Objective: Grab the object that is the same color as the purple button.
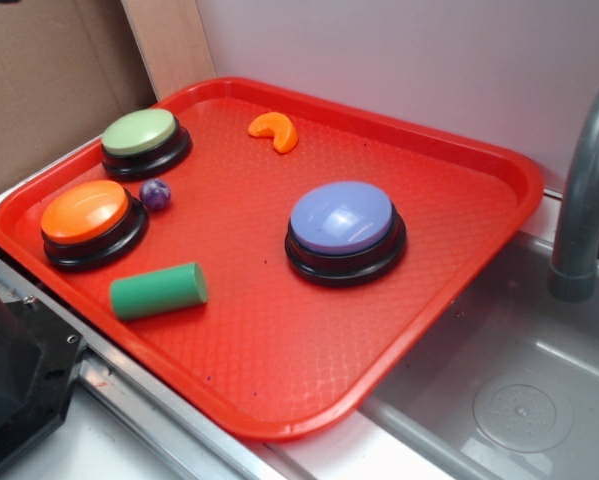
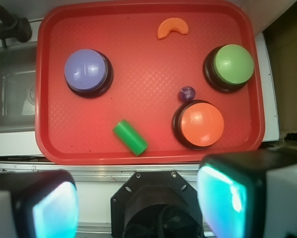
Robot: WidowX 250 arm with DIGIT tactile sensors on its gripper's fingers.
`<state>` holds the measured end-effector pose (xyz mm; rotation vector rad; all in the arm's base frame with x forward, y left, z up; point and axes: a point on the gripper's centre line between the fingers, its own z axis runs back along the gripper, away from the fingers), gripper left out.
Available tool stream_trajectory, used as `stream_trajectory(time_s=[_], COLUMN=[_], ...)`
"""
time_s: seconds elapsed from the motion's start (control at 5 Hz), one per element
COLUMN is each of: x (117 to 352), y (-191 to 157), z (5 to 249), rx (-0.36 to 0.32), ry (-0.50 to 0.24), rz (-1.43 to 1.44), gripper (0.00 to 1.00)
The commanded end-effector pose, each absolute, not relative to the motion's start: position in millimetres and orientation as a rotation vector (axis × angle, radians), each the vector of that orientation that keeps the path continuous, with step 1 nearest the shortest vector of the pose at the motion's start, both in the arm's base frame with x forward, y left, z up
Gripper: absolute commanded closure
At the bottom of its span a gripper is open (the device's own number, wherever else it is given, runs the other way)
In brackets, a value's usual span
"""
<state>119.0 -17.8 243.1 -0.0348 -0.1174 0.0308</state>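
Note:
A small dark purple ball (image 1: pixel 156 194) (image 2: pixel 187 92) lies on the red tray (image 1: pixel 279 400) (image 2: pixel 49 148), in the gap between the orange-domed button and the green-domed one. The purple button (image 1: pixel 341 225) (image 2: pixel 86 71), a lavender dome on a black base, stands apart toward the sink side. In the wrist view my gripper (image 2: pixel 138 203) hangs high above the robot's black base, off the tray's near edge and far from the ball. Its fingers (image 2: pixel 54 208) are spread wide, open, with nothing between them. The exterior view does not show the gripper.
On the tray also sit an orange-domed button (image 1: pixel 84 215) (image 2: pixel 202 124), a green-domed button (image 1: pixel 139 135) (image 2: pixel 232 64), a green cylinder (image 1: pixel 159 290) (image 2: pixel 131 137) and an orange wedge (image 1: pixel 274 130) (image 2: pixel 172 27). A steel sink (image 1: pixel 519 380) with a grey faucet (image 1: pixel 584 200) borders the tray.

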Motion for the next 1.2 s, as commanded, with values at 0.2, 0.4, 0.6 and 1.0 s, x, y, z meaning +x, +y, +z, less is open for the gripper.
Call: stream_trajectory(time_s=[0.2, 0.4, 0.6, 1.0], x=[140.1, 160.2, 184.0, 206.4], y=[-4.5, 6.7, 26.8, 56.5], z=[221.1, 196.4, 164.2, 117.0], rx=[-0.011, -0.006, 0.015, 0.009], ry=[-0.165, -0.175, -0.162, -0.220], rz=[0.064, 0.047, 0.096, 0.176], gripper=[0.00, 0.00, 0.00, 0.00])
